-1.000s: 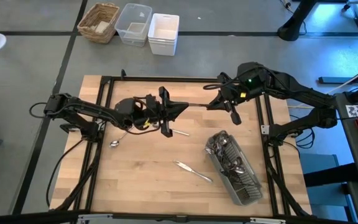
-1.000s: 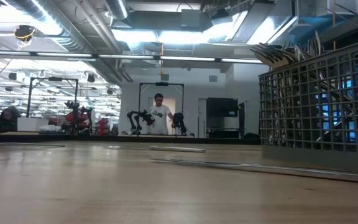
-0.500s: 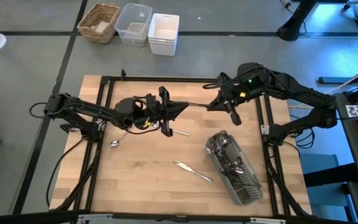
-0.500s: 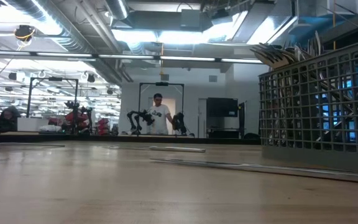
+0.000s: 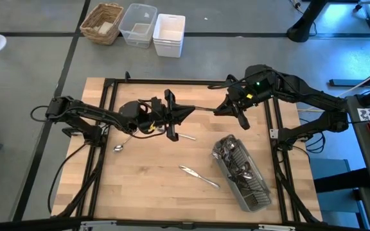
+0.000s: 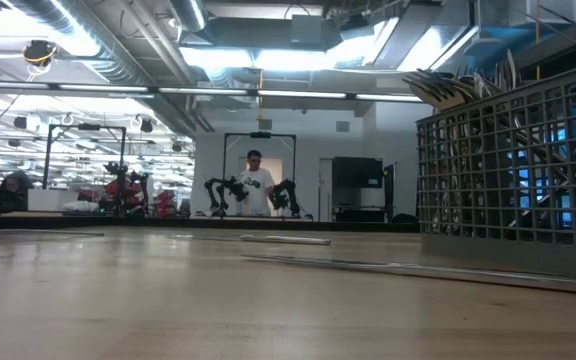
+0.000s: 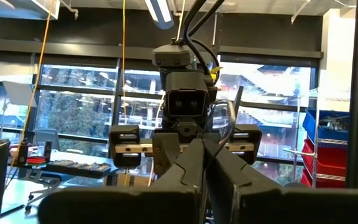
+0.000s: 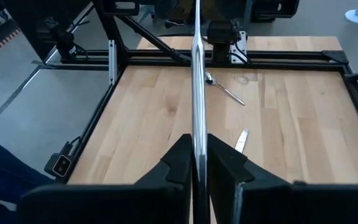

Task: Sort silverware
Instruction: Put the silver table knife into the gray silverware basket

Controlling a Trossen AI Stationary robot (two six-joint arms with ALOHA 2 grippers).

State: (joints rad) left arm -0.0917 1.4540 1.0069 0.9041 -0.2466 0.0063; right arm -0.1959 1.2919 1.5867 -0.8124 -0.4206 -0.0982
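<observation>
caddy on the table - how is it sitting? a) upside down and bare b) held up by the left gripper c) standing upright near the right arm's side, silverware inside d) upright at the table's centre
c: the high view shows the grey slatted caddy standing upright on the wooden table, on the right arm's side, with silverware in it.

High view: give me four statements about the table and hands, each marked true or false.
1. A slim utensil spans between the left hand and the right hand. True.
2. The grey caddy lies on the table's left side. False: it lies on the right side, near the right arm.
3. A spoon lies on the table near the left arm. True.
4. The wicker basket sits on the table. False: it is on the floor beyond it.
</observation>
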